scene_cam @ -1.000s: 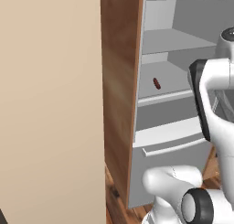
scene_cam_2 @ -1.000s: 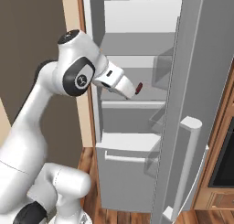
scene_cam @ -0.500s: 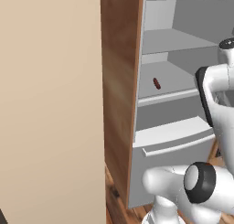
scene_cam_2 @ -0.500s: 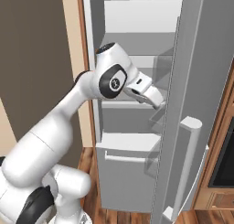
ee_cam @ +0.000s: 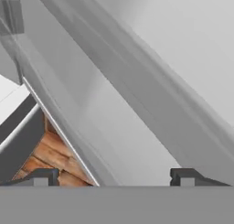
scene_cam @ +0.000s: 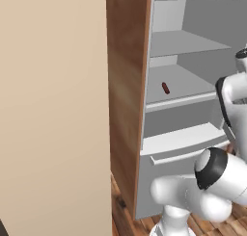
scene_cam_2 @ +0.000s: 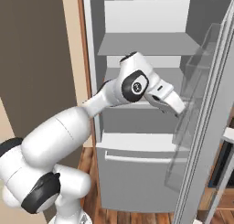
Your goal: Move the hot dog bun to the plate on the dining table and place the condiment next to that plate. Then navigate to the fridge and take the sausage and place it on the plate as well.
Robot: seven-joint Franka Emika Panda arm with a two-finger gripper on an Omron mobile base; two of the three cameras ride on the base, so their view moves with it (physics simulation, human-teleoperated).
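Jaws spread wide and empty, the gripper [ee_cam: 114,175] is pointing at the fridge [scene_cam_2: 137,17] door while the sausage [scene_cam: 165,88] is lying on the middle shelf, so it's needing to swing inward and line up squarely.

Glossy white rounded arm [scene_cam_2: 68,131] segments, dark joint caps, small dark end effector [ee_cam: 116,176] fingertips.

Arm stretched forward, elbow raised, wrist angled down to right; gripper [ee_cam: 114,175] empty, jaws spread wide
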